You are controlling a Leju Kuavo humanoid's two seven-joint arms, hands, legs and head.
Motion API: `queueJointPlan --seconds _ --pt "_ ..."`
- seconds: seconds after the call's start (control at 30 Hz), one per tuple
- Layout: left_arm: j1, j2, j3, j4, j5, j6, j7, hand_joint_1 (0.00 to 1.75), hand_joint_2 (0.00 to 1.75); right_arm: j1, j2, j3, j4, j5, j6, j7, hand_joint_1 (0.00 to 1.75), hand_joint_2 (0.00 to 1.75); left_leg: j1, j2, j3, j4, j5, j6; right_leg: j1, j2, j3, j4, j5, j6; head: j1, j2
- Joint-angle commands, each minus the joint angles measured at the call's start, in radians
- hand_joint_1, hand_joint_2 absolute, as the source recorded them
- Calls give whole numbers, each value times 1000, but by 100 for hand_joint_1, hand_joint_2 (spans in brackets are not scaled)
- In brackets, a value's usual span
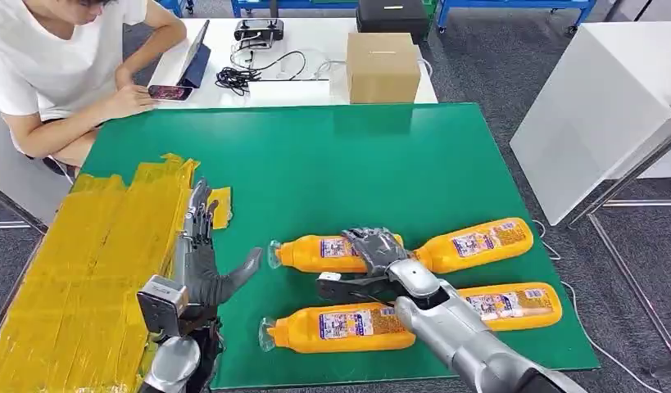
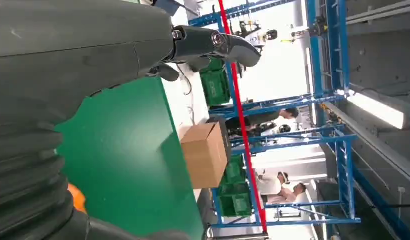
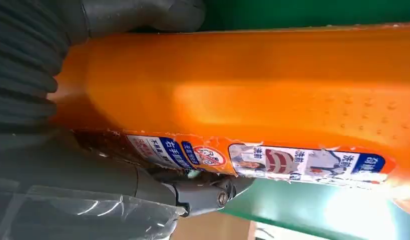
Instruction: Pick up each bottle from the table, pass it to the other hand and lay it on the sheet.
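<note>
Green table (image 1: 332, 164) beside yellow sheet (image 1: 78, 270), grey carpet around

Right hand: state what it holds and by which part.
The right hand grips an orange bottle lying on the green table, around the wide base end of its body, far from the cap.

a workshop or lab: blue steel racks (image 2: 338, 150), green crates (image 2: 235, 202).
</note>
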Motion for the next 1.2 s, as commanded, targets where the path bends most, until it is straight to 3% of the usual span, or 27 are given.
queueJointPlan --seconds 0.03,0.17,0.37,0.47,0.57,0.63,0.77,0.97,1.1,1.2 --pt "-43 0 -29 63 5 -6 9 0 175 16 6 -75 48 -46 -55 -41 175 175 0 -2 1 -1 0 -1 0 -2 2 -1 0 0 0 0" --pt "-43 0 -29 63 5 -6 9 0 175 16 6 -75 48 -46 -55 -41 175 175 0 -1 1 -1 0 -1 0 -1 2 -1 0 0 0 0" --pt "17 14 -63 1 -50 -11 28 0 175 199 52 -298 -210 -145 -310 -100 175 175 0 -1 2 -2 0 -2 0 -2 3 -2 -1 0 0 0" --pt "35 25 -82 -12 -61 -25 36 0 175 318 103 -441 -450 -326 -421 -299 175 175 0 0 2 -1 -2 -1 1 -1 3 -2 -2 0 0 0" --pt "26 36 -98 -11 -73 -26 30 0 175 365 114 -488 -566 -447 -396 -374 175 175 0 0 -2 0 -1 -1 0 0 -2 1 -1 0 0 0" --pt "25 48 -116 -15 -58 -64 31 0 175 416 124 -533 -672 -614 -329 -464 175 175 0 -1 -3 1 -2 -2 0 -2 -2 1 -3 0 0 0" --pt "37 54 -130 -18 -11 -119 55 0 175 493 143 -576 -790 -731 -266 -523 175 175 0 -3 -4 0 -2 -1 0 -4 -2 0 -2 0 0 0" --pt "34 55 -128 -15 -4 -126 57 0 175 497 148 -573 -790 -735 -260 -527 175 175 0 -1 -5 -1 -1 -1 0 -1 -4 0 -1 0 0 0" --pt "26 55 -111 -7 204 -289 106 0 175 493 152 -512 -763 -761 -173 -568 175 175 0 0 -4 -1 -1 -1 0 -1 -3 0 -1 0 0 0" --pt "21 55 -113 1 241 -312 116 0 175 484 153 -451 -723 -738 -155 -565 175 175 0 1 -4 -1 -1 -1 0 1 -4 -1 -1 0 0 0"
